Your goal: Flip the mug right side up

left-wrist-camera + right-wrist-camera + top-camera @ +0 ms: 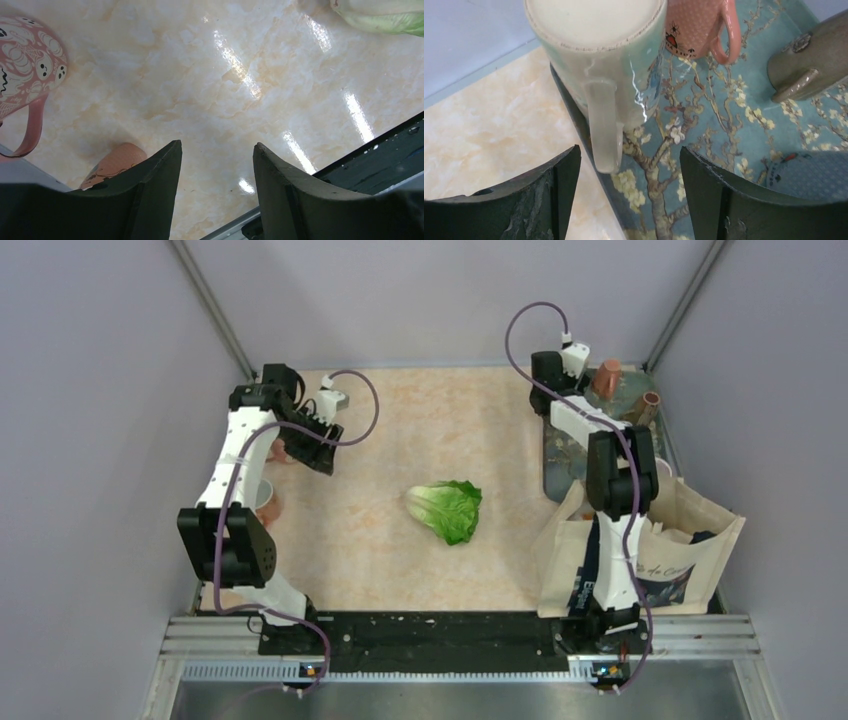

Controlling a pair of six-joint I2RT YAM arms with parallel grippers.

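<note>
From above: reaching with the right arm (620,475) to the far right corner, over a tray (553,465). No clear sight of the mug here, likely hidden under that arm. In the middle of the table (380,560), a lettuce (447,508). At the near right, a bag (650,560). Over on the left, the left gripper (318,448), raised and well apart from the tray.

From the left wrist: fingers (150,195) spread wide, holding nothing, only bare table between them. Off to one side, a ghost cup (27,60). Seems to have no part in this job.

From the right wrist: right gripper (629,155) spread wide too, pinching nothing. Just ahead, the mug (599,50), bottom up, at the tray's edge, with its handle (601,125) pointing back toward the gap between the fingers. Not touching yet. Behind it, a pink mug (696,25) and a brown mug (809,65).

Looks like the lining-up step, before any grab. Next, probably: push in, squeeze the handle or the side, lift, roll over, set down on the bottom. Best to take care not to bump the pink mug close behind.
</note>
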